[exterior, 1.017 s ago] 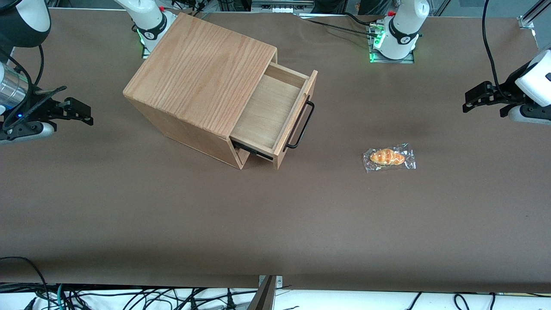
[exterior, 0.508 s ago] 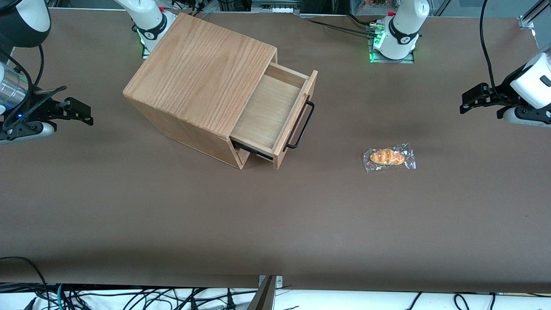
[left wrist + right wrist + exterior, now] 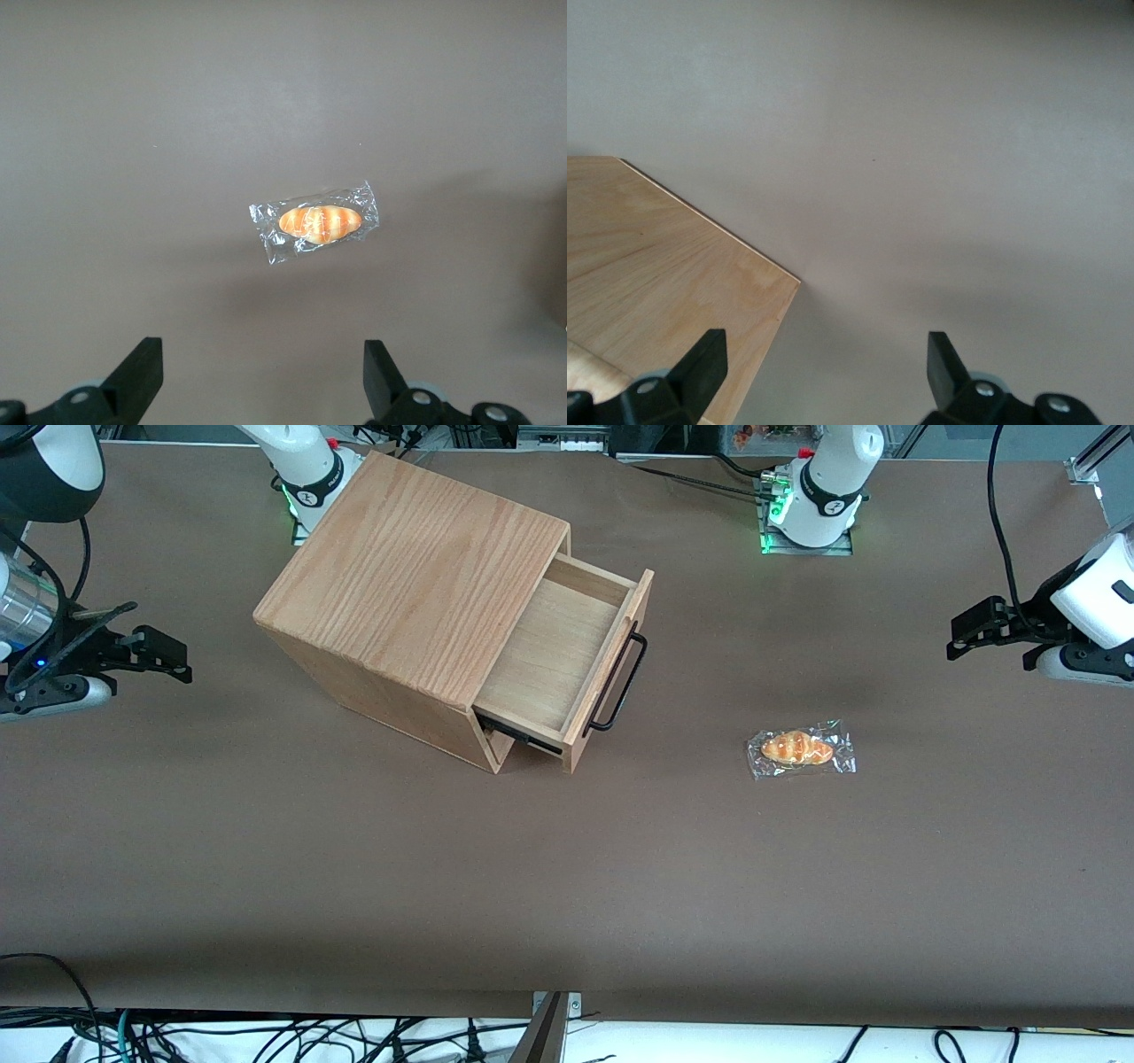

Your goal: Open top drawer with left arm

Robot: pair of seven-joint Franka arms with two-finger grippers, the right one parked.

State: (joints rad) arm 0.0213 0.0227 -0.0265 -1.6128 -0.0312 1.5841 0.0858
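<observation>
The top drawer [image 3: 567, 657] stands pulled out of the oak box [image 3: 412, 571]. The left arm's gripper [image 3: 966, 636] hangs well apart from that box, toward the working arm's end of the tabletop [image 3: 567, 868], jaws wide open and empty.

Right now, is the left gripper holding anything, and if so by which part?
Nothing. The left gripper is open and empty, up at the working arm's end of the table, well clear of the drawer handle.
</observation>
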